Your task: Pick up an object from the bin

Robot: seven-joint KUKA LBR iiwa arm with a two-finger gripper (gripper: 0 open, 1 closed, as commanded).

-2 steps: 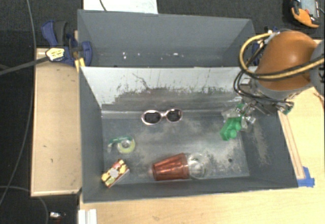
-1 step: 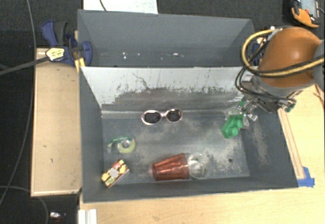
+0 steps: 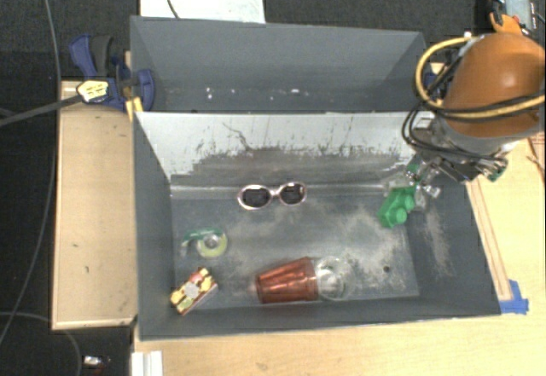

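- At 7 o'clock on the floor of the bin [image 3: 281, 67], nearest the camera, a small yellow-and-red toy [image 3: 194, 291] lay flat close to the front wall. It sat close to the green-and-white roll.
- At 6 o'clock a red cup [image 3: 286, 280] lay on its side with something clear [image 3: 329, 279] against its mouth. Lying that way, it would probably roll if nudged.
- At 9 o'clock a small green-and-white roll [image 3: 207, 242] rested flat, near the left wall.
- At 3 o'clock a bright green lumpy thing [image 3: 394, 211] sat by the foot of the right wall, on the side where the arm came in. That probably made it the easiest reach.
- At 12 o'clock a pair of white-rimmed sunglasses [image 3: 273, 195] lay lenses up along the foot of the back wall, well clear of the arm.
- The gripper [image 3: 415, 187] hung under the orange wrist cover [image 3: 499, 76], just above and beside the green thing at its 1 o'clock. Whether it was spread or pressed together, or already touching the green thing, could not be told.
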